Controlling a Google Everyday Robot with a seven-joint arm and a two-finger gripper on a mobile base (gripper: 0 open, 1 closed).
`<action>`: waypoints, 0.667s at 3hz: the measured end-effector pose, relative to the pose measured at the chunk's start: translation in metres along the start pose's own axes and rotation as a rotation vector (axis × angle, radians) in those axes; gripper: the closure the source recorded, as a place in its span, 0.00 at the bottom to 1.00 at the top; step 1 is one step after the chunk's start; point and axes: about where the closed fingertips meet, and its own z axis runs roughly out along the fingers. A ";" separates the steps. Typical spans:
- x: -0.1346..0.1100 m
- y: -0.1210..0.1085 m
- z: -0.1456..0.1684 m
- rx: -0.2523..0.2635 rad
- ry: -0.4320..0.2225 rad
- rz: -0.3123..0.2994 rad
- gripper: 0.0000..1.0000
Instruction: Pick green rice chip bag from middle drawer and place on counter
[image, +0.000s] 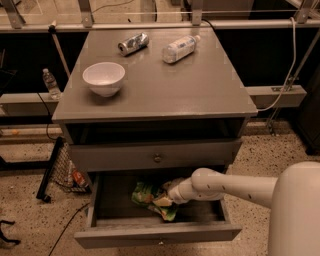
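Observation:
The green rice chip bag (148, 196) lies crumpled inside the open middle drawer (156, 235), near its centre. My gripper (171, 198) reaches into the drawer from the right, at the bag's right side and touching it; my tan fingers show at the arm's tip. The counter (160, 85) is the flat grey top of the cabinet above.
On the counter stand a white bowl (103, 78) at the left, a crushed can (133, 43) and a lying clear plastic bottle (179, 48) at the back. The drawer above with a round knob (157, 158) is closed. A water bottle (50, 83) stands left of the cabinet.

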 end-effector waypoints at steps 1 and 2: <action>0.000 0.000 0.000 0.000 0.000 0.000 1.00; 0.000 0.000 0.000 0.000 0.000 0.000 1.00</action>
